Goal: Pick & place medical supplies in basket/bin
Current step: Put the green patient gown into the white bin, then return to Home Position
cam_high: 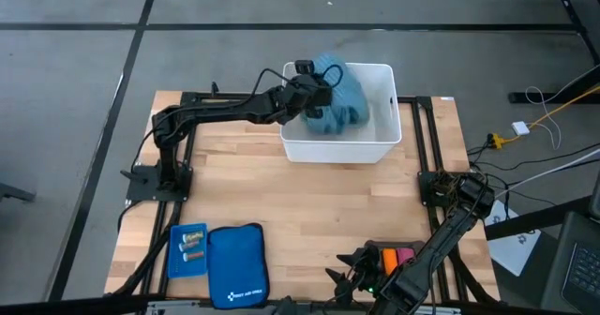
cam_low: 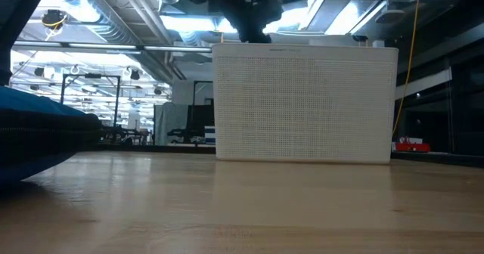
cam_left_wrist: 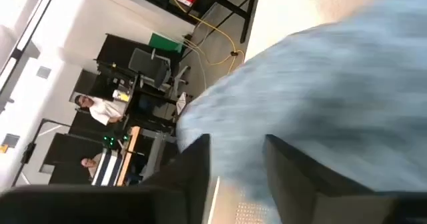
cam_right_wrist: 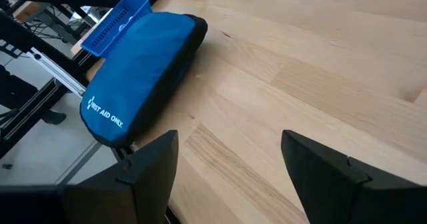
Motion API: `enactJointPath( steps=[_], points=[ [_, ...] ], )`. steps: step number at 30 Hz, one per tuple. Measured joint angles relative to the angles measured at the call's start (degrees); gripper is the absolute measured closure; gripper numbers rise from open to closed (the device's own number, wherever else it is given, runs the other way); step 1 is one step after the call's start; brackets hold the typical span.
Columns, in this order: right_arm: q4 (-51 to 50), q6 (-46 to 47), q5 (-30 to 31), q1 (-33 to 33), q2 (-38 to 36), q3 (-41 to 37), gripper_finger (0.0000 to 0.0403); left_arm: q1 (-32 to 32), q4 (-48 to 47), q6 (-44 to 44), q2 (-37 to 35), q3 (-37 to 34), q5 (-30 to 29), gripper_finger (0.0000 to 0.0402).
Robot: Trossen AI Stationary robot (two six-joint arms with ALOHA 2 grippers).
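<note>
Left gripper [cam_high: 323,82] opening, letting cloth bundle [cam_high: 339,97] go into bin [cam_high: 382,144]; right gripper [cam_high: 349,270] spread wide, waiting beside orange cylinder [cam_high: 387,257]

Even overhead light; left wrist view motion-blurred; ceiling strip lights [cam_low: 113,16] glare.

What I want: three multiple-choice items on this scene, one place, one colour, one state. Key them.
1. The teal cloth bundle is: A on the floor; B at the white tub; C on the pouch.
2. The pouch is: A red; B green; C blue.
3. The right gripper is: A open, empty; B shut on scissors; C shut on the pouch.

Key: 1 B, the high view shows it over the tub, at the left gripper. 2 C, blue with white print. 3 A, bare table shows between its fingers.
</note>
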Motion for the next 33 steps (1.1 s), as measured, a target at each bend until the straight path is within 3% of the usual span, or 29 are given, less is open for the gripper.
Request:
enactJointPath(
  steps=[7,14,17,21,23,26,29,33],
  points=[
    [0.0,-0.5,0.0,0.0,0.0,0.0,0.0137,-2.3,1.7,-0.6,-0.3,0.0,-4.9,0.0192],
    [0.0,-4.5,3.5,0.0,-0.1,0.0,0.0137,-3.9,-0.2,-11.2,-7.5,0.0,0.2,0.0187],
    [-0.1,-11.0,8.1,0.1,-1.3,0.4,0.0137,-4.1,-8.1,-20.9,-13.9,0.0,12.0,0.0192],
    [0.5,-25.8,14.0,0.9,-3.5,3.8,0.0137,-3.1,-19.6,-36.4,-22.4,0.1,36.5,0.0199],
    [0.5,-32.8,16.5,1.6,-3.6,6.7,0.0137,-2.9,-24.1,-41.6,-26.0,0.1,45.3,0.0201],
    [1.9,-39.2,16.5,2.6,-3.7,11.5,0.0137,-3.5,-29.0,-46.9,-30.9,0.0,54.6,0.0201],
    [4.9,-40.2,12.3,3.2,-3.7,14.8,0.0137,-5.0,-29.6,-54.7,-35.2,0.0,62.2,0.0201],
    [7.9,-43.7,7.6,3.3,-3.7,16.9,0.0137,-8.6,-30.4,-63.9,-40.4,-0.7,65.2,0.0203]
  ],
)
